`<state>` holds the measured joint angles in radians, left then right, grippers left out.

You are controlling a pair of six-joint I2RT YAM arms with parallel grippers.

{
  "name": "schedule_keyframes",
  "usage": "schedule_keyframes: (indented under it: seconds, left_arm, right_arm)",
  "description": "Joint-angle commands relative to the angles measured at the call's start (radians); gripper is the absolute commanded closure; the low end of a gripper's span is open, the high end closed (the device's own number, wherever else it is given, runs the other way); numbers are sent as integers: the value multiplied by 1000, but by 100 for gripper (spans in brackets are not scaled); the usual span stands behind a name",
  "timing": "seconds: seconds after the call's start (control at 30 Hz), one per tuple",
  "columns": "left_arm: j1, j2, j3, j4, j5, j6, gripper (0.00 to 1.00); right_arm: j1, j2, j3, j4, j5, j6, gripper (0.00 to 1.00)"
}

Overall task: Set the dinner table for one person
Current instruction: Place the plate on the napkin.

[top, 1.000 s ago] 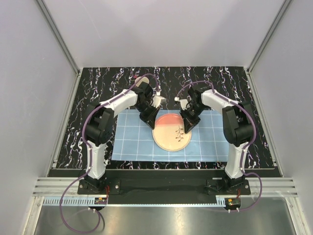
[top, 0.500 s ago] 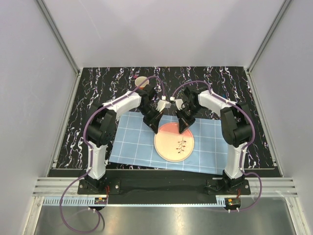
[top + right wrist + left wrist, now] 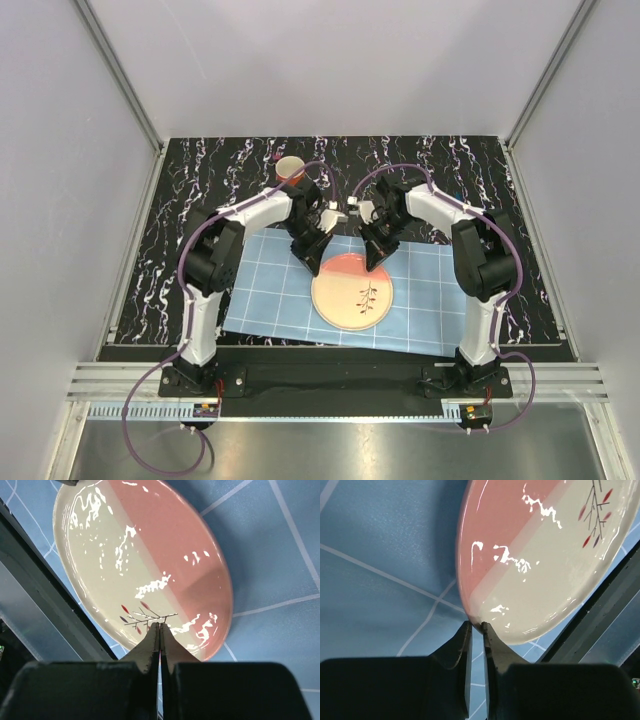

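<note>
Black marble-like stone with white and purplish streaks makes up the dinner table (image 3: 500, 170), which fills the floor of the enclosure with its long axis running left to right, its near long edge just in front of the arm bases. On its middle lies the light-blue checked cloth mat (image 3: 270, 290); a second ago this lay square to the table's edges, and now it is skewed, its right end swung nearer. The pink and cream plate (image 3: 352, 290) rests on the mat and has come a little nearer than it was a second ago, with its sprig pattern toward the near side. A small cup (image 3: 291, 166) stands on the bare tabletop at the far left, more fully in view than before. The left gripper (image 3: 476, 627) pinches the far-left rim of the plate between nearly closed fingers. The right gripper (image 3: 160, 626) has its fingers pressed together with nothing between them, its tips over the plate's far-right part; whether they touch it I cannot tell. The table lies beneath both grippers, with mat and plate between.
</note>
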<state>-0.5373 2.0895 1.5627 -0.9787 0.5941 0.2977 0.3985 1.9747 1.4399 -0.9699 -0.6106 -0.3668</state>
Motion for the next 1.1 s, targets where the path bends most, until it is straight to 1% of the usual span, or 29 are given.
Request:
schedule_keyframes:
  seconds: [0.0, 0.03, 0.1, 0.13, 0.17, 0.2, 0.27, 0.3, 0.33, 0.37, 0.4, 0.47, 0.53, 0.63, 0.67, 0.73, 0.83, 0.93, 0.97, 1.07]
  left_arm:
    - [14, 18, 43, -18, -13, -8, 96]
    - [16, 20, 46, -18, -11, -9, 91]
    - [16, 24, 51, -17, -10, -11, 78]
    - [16, 27, 56, -17, -10, -11, 65]
    - [16, 27, 56, -18, -11, -9, 59]
    - [17, 29, 57, -17, -11, -9, 51]
    - [17, 27, 59, -17, -16, -8, 26]
    - [19, 27, 60, -17, -17, -5, 18]
    - [23, 27, 60, -18, -20, -3, 11]
    - [26, 21, 62, -18, -22, -5, 3]
    - [31, 18, 66, -17, -22, -5, 1]
    - [45, 8, 72, -17, -22, -9, 1]
    - [63, -5, 83, -14, -25, -15, 1]
    - [80, -31, 86, -12, -54, 4, 1]
    - [83, -48, 83, -11, -65, 11, 1]
    - [92, -62, 65, -6, -98, 36, 1]
    - [102, -92, 28, 5, -160, 78, 1]
    - [109, -111, -12, 31, -229, 112, 1]
    - [111, -112, -19, 35, -241, 118, 1]
    - [117, -114, -38, 41, -277, 129, 1]
  right_arm:
    - [7, -59, 36, 7, 12, -23, 100]
    - [7, -62, 37, 5, 12, -21, 100]
    - [7, -60, 40, 7, 14, -21, 100]
    - [7, -59, 42, 5, 15, -21, 100]
    - [7, -57, 42, 5, 17, -21, 100]
    - [7, -57, 43, 7, 20, -21, 100]
    - [7, -56, 43, 7, 25, -21, 100]
    - [7, -53, 43, 8, 31, -23, 99]
    - [7, -54, 42, 7, 34, -26, 96]
    - [7, -50, 39, 10, 44, -26, 94]
    - [7, -51, 37, 11, 49, -29, 93]
    - [5, -47, 31, 14, 63, -37, 87]
    - [5, -48, 27, 20, 90, -44, 78]
    - [2, -63, 14, 42, 149, -58, 69]
    - [-3, -76, 1, 52, 188, -58, 64]
    - [-18, -88, -19, 83, 234, -60, 59]
    - [-52, -118, -64, 129, 322, -51, 58]
    - [-76, -142, -91, 174, 409, -40, 59]
    - [-92, -143, -96, 181, 446, -35, 60]
    - [-130, -143, -118, 209, 482, -15, 69]
